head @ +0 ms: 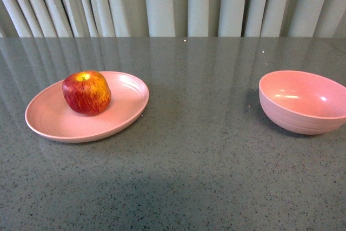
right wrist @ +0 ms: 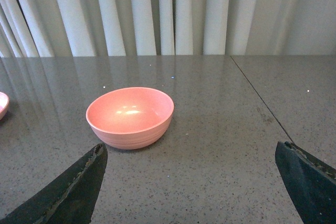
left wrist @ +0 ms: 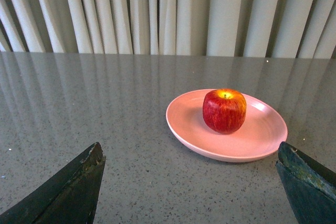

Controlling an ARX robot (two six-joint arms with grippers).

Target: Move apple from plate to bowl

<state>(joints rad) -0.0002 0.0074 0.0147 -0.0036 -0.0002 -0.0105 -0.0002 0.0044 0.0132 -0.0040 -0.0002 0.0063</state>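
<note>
The apple (head: 86,92) rests on the plate (head: 54,124), bowl (head: 303,116) well apart. Only the wrist views show the left gripper (left wrist: 190,150) and right gripper (right wrist: 190,147), jaws spread wide.

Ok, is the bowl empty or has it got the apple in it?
Empty: the bowl shows only its bare pink inside in the front and right wrist views, and the apple sits on the plate.

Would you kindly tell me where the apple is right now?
The apple sits on the pink plate at the left of the front view, far from the pink bowl at the right.
</note>
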